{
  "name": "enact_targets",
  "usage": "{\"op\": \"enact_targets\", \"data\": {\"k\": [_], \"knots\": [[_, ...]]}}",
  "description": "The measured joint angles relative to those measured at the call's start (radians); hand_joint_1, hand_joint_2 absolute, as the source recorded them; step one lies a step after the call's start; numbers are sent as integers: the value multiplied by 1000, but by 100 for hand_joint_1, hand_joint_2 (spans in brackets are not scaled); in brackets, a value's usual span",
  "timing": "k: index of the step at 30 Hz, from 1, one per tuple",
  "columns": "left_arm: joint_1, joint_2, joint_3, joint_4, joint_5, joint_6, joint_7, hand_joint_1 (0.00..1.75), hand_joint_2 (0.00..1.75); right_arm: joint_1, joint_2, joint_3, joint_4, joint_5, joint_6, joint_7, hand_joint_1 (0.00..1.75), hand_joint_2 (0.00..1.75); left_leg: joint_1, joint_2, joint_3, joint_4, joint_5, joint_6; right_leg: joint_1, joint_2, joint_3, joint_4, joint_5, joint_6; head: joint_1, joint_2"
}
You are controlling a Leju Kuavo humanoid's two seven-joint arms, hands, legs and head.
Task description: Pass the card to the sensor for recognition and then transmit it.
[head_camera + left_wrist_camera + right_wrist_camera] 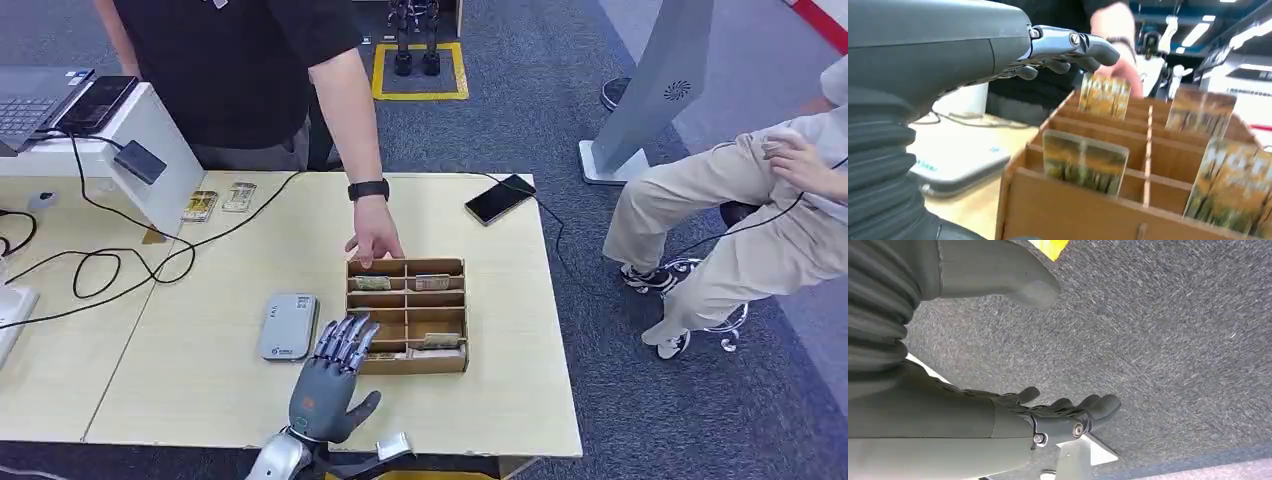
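A brown cardboard box (407, 362) with several compartments stands on the pale table (250, 250). Cards with a yellow-green picture stand upright in it: one near me (1084, 161), one at the far side (1104, 95), others beside them (1201, 113). The grey card sensor (288, 326) lies flat just left of the box. My left hand (332, 382) hovers at the box's near left corner, fingers (1068, 46) stretched out over the compartments and holding nothing. My right hand (1063, 412) hangs over grey carpet, fingers extended and empty.
A person in black stands behind the table, one hand (375, 238) at the box's far left edge. A black phone (500, 199) lies at the far right. Cables, two cards (220, 201) and a white stand (140, 140) are at the far left. A seated person is at the right.
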Motion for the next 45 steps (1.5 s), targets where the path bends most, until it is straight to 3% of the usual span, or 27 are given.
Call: {"op": "enact_targets", "data": {"k": [4, 15, 16, 17, 18, 19, 21, 23, 24, 27, 38, 40, 41, 42, 43, 45], "knots": [[24, -21, 39, -63, -26, 0, -35, 0, 175, 0, 0, 0, 0, 2, 0, 8, 0, 175, 0, 0, 0, 0, 0, 0, 0, 0, 0, 0, 0, 0, 0, 0], [37, -40, 81, -114, -44, 0, -40, 0, 175, 0, 0, 0, 0, 6, 0, 7, 0, 175, 0, 0, 0, 0, 0, 0, 0, 0, 0, 0, 0, 0, 0, 0], [37, -40, 81, -114, -46, 0, -40, 12, 175, 0, 0, 0, 0, 10, 0, 7, 0, 175, 0, 0, 0, 0, 0, 0, 0, 0, 0, 0, 0, 0, 0, 0], [36, -40, 81, -114, -55, 0, -35, 152, 175, 0, 0, 0, 0, 10, 0, 7, 0, 175, 0, 0, 0, 0, 0, 0, 0, 0, 0, 0, 0, 0, 0, 0], [36, -40, 81, -112, -63, 0, -28, 162, 175, 0, 0, 0, 0, 11, 0, 7, 0, 175, 0, 0, 0, 0, 0, 0, 0, 0, 0, 0, 0, 0, 0, 0], [35, -40, 81, -107, -73, 0, -18, 162, 175, 0, 0, 0, 0, 13, 0, 6, 0, 175, 0, 0, 0, 0, 0, 0, 0, 0, 0, 0, 0, 0, 0, 0], [26, -40, 81, -86, -105, -1, 13, 143, 175, -1, 0, 0, 0, 21, 0, 5, 0, 175, 0, 0, 0, 0, 0, 0, 0, 0, 0, 0, 0, 0, 0, 0], [10, -40, 78, -46, -125, -1, 42, 35, 175, -1, 0, 0, 0, 23, 0, 1, 0, 175, 0, 0, 0, 0, 0, 0, 0, 0, 0, 0, 0, 0, 0, 0], [3, -39, 74, -23, -127, -1, 54, 17, 175, -1, 0, 0, 1, 23, 0, -2, 0, 175, 0, 0, 0, 0, 0, 0, 0, 0, 0, 0, 0, 0, 0, 0], [-21, -36, 52, 54, -123, -6, 69, 5, 175, -1, 0, 0, 1, 29, 0, -3, 0, 175, 0, 0, 0, 0, 0, 0, 0, 0, 0, 0, 0, 0, 0, 0], [-58, -11, -26, 179, -94, -62, 97, 7, 175, -2, 0, 0, 2, 31, 0, -5, 0, 175, 0, 0, 0, 0, 0, 0, 0, 0, 0, 0, 0, 0, 0, 0], [-63, -6, -37, 185, -85, -68, 99, 21, 175, -2, 0, 0, 2, 32, 0, -6, 0, 175, 0, 0, 0, 0, 0, 0, 0, 0, 0, 0, 0, 0, 0, 0], [-65, -5, -42, 187, -81, -68, 100, 44, 175, -2, 0, 0, 2, 32, 0, -6, 0, 175, 0, 0, 0, 0, 0, 0, 0, 0, 0, 0, 0, 0, 0, 0], [-66, -3, -47, 188, -74, -65, 100, 120, 175, -2, 0, 0, 2, 32, 0, -6, 0, 175, 0, 0, 0, 0, 0, 0, 0, 0, 0, 0, 0, 0, 0, 0], [-66, 0, -51, 188, -69, -58, 101, 148, 175, -2, 0, 0, 2, 32, 0, -6, 0, 175, 0, 0, 0, 0, 0, 0, 0, 0, 0, 0, 0, 0, 0, 0], [-72, 2, -57, 189, -57, -38, 106, 157, 175, -2, 0, 0, 2, 34, 0, -6, 0, 175, 0, 0, 0, 0, 0, 0, 0, 0, 0, 0, 0, 0, 0, 0]]}}
